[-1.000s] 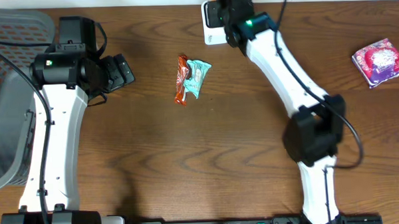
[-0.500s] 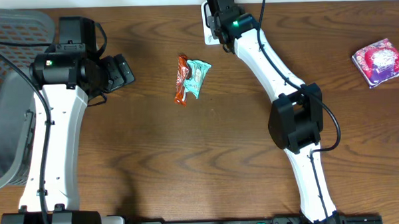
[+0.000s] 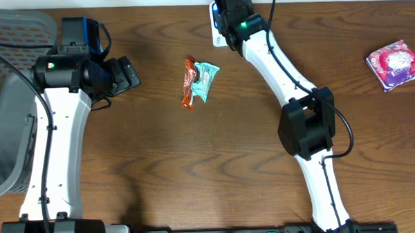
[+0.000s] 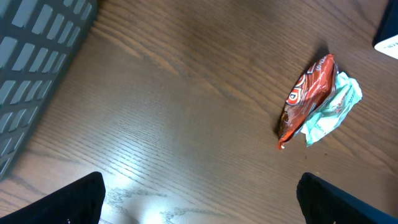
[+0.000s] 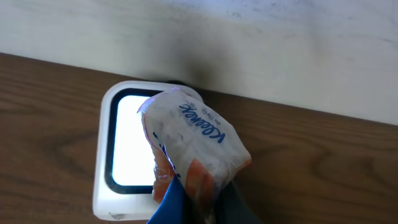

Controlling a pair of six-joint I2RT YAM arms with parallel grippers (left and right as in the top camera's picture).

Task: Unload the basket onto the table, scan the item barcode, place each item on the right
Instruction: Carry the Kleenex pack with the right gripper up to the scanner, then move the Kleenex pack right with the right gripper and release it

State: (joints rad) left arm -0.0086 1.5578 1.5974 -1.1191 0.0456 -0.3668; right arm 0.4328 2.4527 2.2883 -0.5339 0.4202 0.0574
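1. My right gripper (image 5: 200, 200) pinches a Kleenex tissue pack (image 5: 198, 144) from below, jaws closed on its lower end.
2. The pack covers the right edge of a white scanner (image 5: 127, 149) (its window glowing white).
3. I see the scanner lying on the brown wooden table (image 5: 50, 106), close against a pale wall (image 5: 261, 43).

Overhead, the scanner (image 3: 216, 39) at top centre is largely covered by the right arm (image 3: 278, 62). A grey basket (image 3: 3, 103) is cut off by the left edge. Print on the pink packet (image 3: 396, 63) at far right and on the two wrappers (image 3: 196, 81) in the middle is too small to be read.

In the left wrist view, only dark tips of the left gripper's (image 4: 200, 205) fingers (image 4: 71, 199) are seen, cropped at the bottom corners. A white corner (image 4: 388, 38) at upper right is cut off.

In the right wrist view, the tissue pack's (image 5: 193, 146) lower end is hidden between the right gripper's (image 5: 202, 208) blurred fingers (image 5: 174, 202) at the bottom edge. Part of the scanner's window is covered by the pack.
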